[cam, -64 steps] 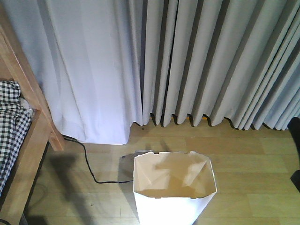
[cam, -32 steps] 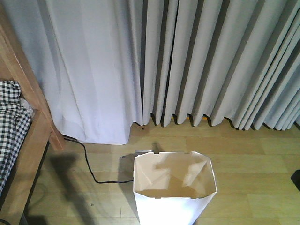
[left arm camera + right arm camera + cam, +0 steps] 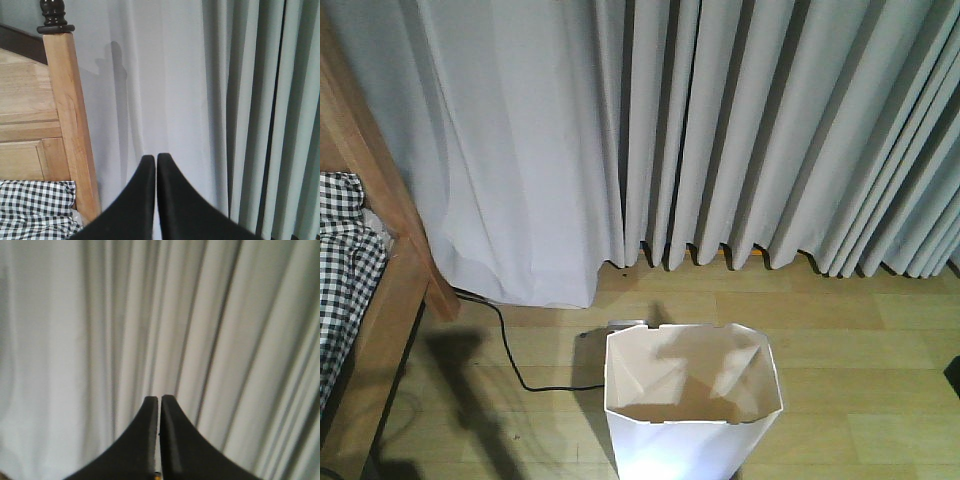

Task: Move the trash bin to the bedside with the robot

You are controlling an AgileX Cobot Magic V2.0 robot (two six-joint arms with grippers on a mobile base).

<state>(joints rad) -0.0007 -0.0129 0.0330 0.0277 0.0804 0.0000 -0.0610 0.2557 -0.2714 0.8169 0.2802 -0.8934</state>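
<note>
Front view, trash bin: the white trash bin (image 3: 692, 405) stands upright on the wooden floor (image 3: 860, 340) at the bottom middle of the picture, its mouth facing up and its cream inside showing; small notches sit along the rim.
Front view, bed: the bed (image 3: 382, 290) with its light brown wooden frame runs along the left edge, with black-and-white checked bedding (image 3: 342, 270) on it; the bin is well apart from it, out to the right.
Front view, cable: a black cable (image 3: 510, 355) comes from beside the bed frame's foot and runs across the floor to the bin's left side; a small grey object (image 3: 620, 324) lies just behind the bin's far rim.
Front view, backdrop: pale grey curtains (image 3: 720, 130) hang to the floor across the whole back.
Front view, arms: only a black piece of a gripper shows here, at the right edge.
Left wrist view, gripper: the left gripper (image 3: 156, 159) has its two black fingers pressed together with only a hairline slit between them, and nothing is between them.
Left wrist view, surroundings: a wooden bedpost (image 3: 67, 115) with a dark knob stands at left, checked bedding below it, curtains behind.
Right wrist view, gripper: the right gripper (image 3: 159, 400) has its black fingers pressed together, holding nothing.
Right wrist view, surroundings: only curtain folds, somewhat blurred.
</note>
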